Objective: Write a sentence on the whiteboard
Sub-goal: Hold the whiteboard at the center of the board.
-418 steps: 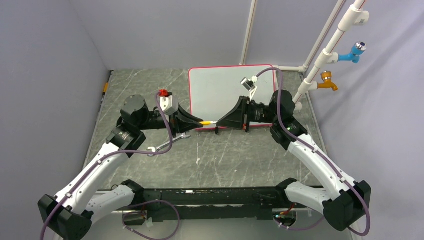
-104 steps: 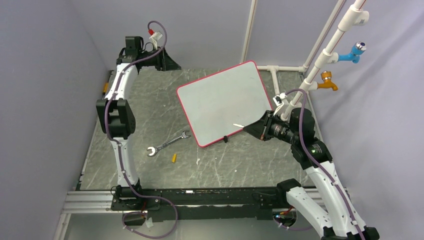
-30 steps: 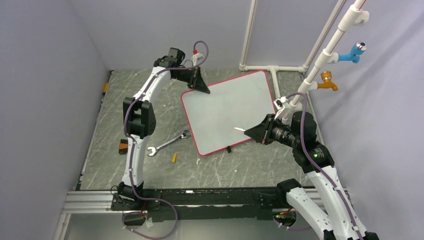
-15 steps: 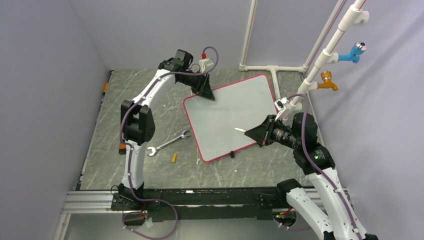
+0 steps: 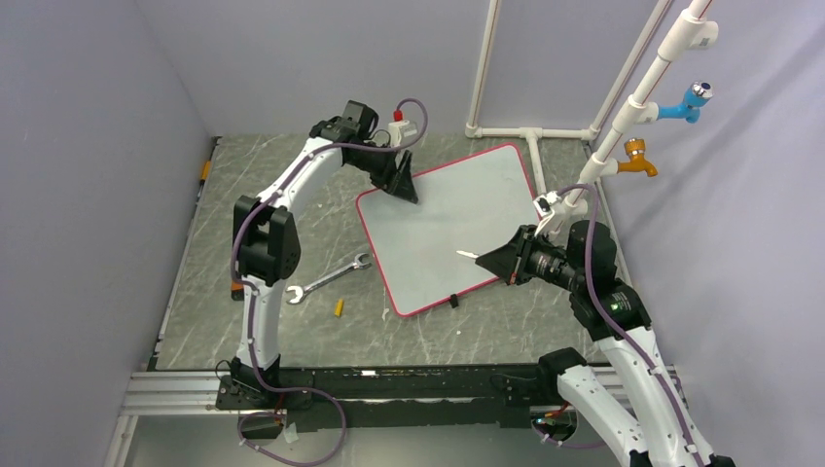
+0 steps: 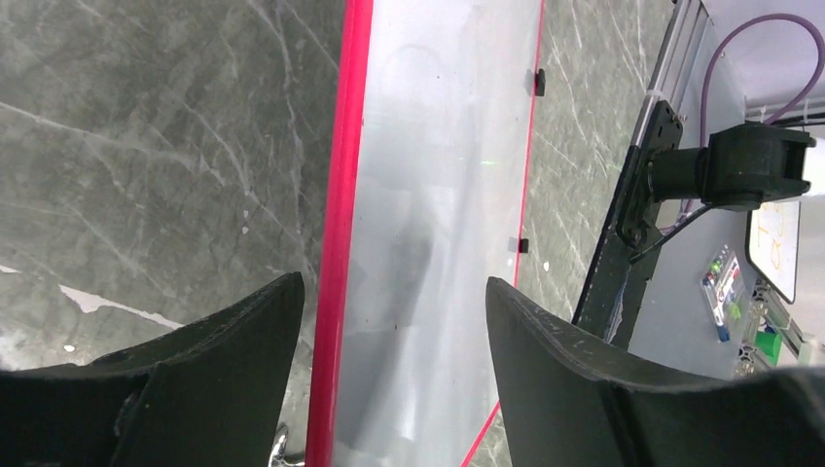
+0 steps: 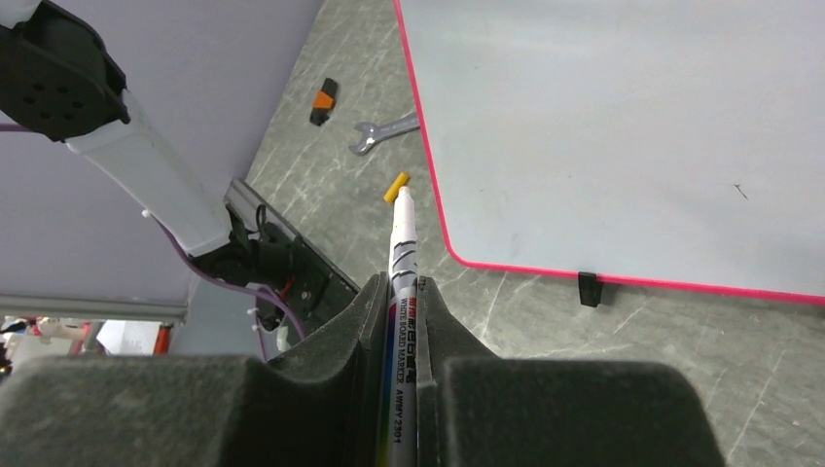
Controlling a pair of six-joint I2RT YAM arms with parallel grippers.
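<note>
Versus a second ago: left gripper (image 5: 404, 185) is sitting further along the far-left corner of the whiteboard (image 5: 438, 209), jaws closing, and the board is swung slightly. Left fingers (image 6: 224, 360) are standing apart either side of the red rim, gripping nothing. Board is lying flat mid-table, skewed, with no sentence showing yet. Looks like repositioning is ending and writing is pending. Right gripper (image 5: 491, 261) is clamping the marker (image 7: 402, 243), tip hanging over the board's near part; contact unclear. Next: tip down, light pressure, board staying put.
</note>
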